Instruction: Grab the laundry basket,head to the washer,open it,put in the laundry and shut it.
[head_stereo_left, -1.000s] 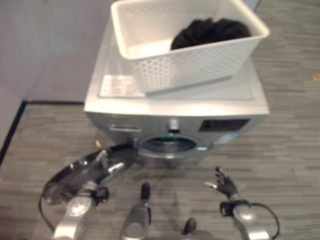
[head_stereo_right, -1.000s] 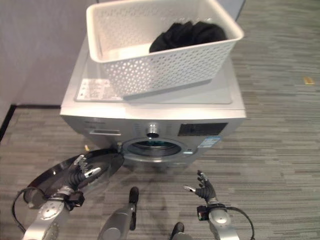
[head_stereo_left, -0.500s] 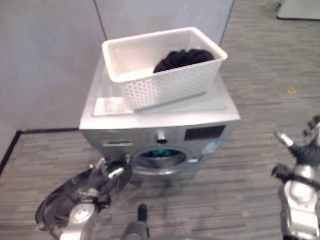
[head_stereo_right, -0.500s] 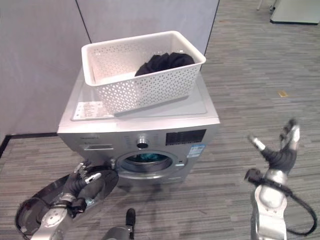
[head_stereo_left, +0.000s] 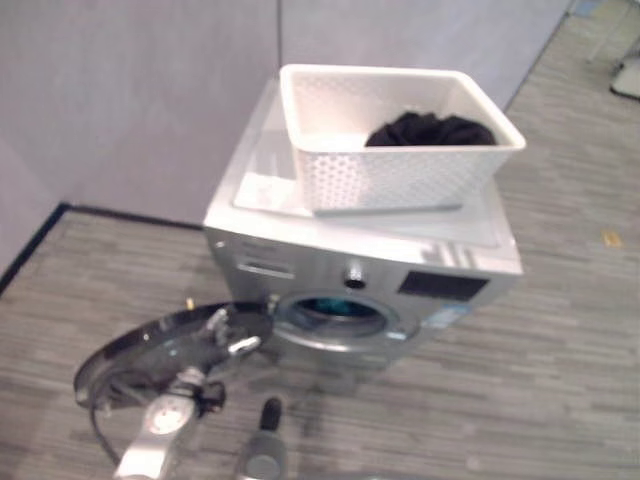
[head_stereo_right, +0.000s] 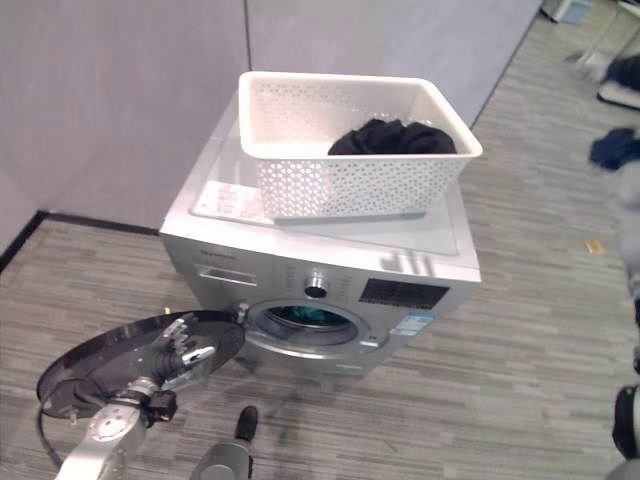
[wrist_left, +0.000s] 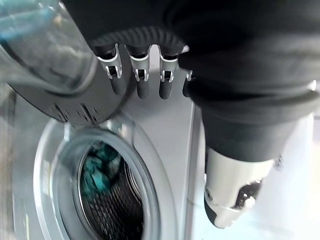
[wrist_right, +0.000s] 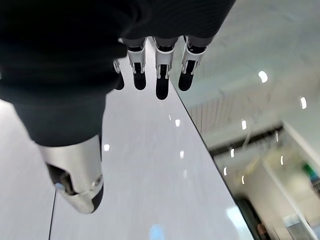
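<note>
The white perforated laundry basket (head_stereo_right: 350, 185) stands on top of the silver washer (head_stereo_right: 290, 270), with black laundry (head_stereo_right: 390, 137) heaped in its right half. The round washer door (head_stereo_right: 95, 365) hangs wide open to the lower left. My left hand (head_stereo_right: 185, 350) hovers beside the door, fingers (wrist_left: 142, 85) straight and touching nothing, so it is open. Teal cloth (wrist_left: 100, 170) lies inside the drum (head_stereo_right: 310, 325). My right hand (wrist_right: 161, 80) is lifted clear of everything, fingers straight and apart, holding nothing.
Grey partition walls (head_stereo_right: 120, 90) stand behind and left of the washer, with a black floor strip (head_stereo_left: 30, 245) at the left. Striped grey floor (head_stereo_right: 540, 330) spreads to the right, with a small yellow scrap (head_stereo_right: 597, 245) on it.
The camera has swung, so the whole picture shifted. My right hand rose from low in front of the washer and went off to the right. My left hand stays beside the open door.
</note>
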